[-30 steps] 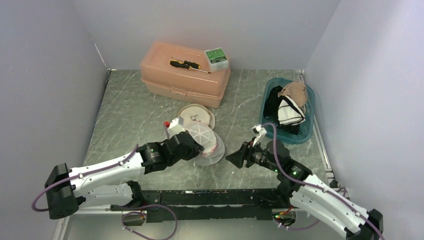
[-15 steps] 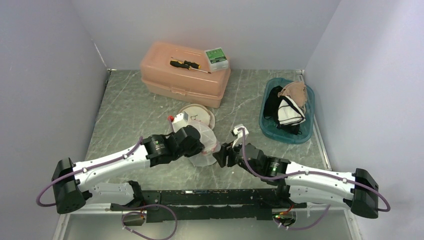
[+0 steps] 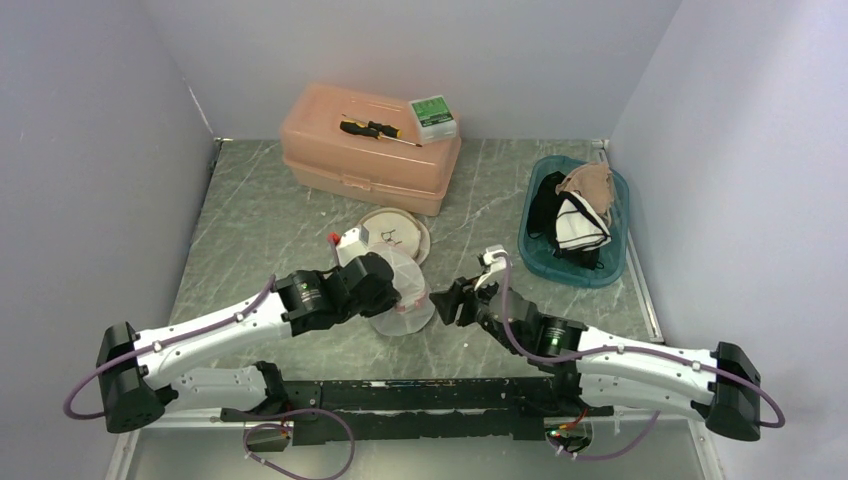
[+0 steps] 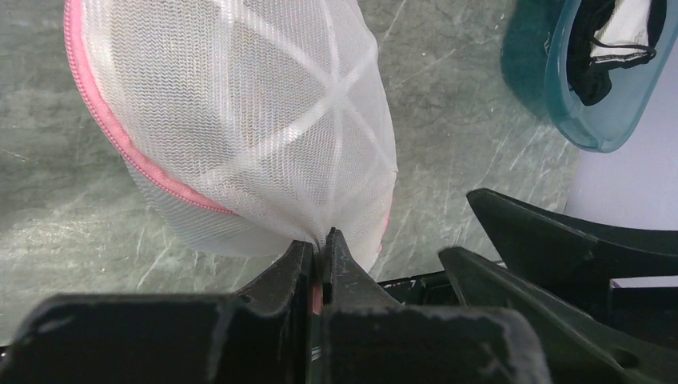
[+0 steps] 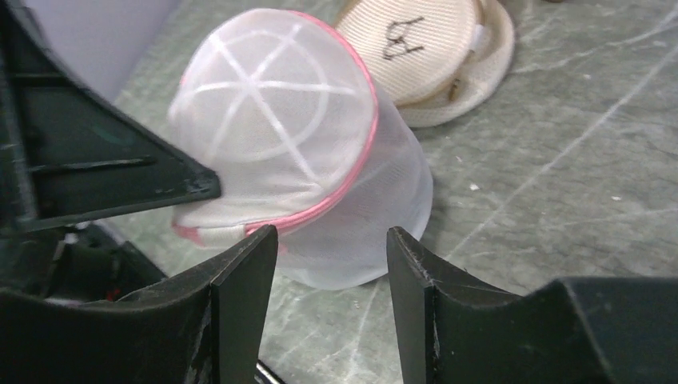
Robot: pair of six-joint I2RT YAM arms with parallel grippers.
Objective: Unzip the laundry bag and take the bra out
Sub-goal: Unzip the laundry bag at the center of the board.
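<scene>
The left wrist view shows the left gripper pinched tight on a fold of white mesh at the near end of the laundry bag. From overhead that pinch is hidden under the wrist. The right wrist view shows the right gripper with jaws apart and the bag's pink zip just ahead of its fingertips, perhaps not touching. A beige round case lies beyond the bag. The mesh is too cloudy to make out the bra inside.

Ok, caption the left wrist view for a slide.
Left gripper shut on the mesh bag at its edge, right gripper beside it, teal bin beyond.
</scene>
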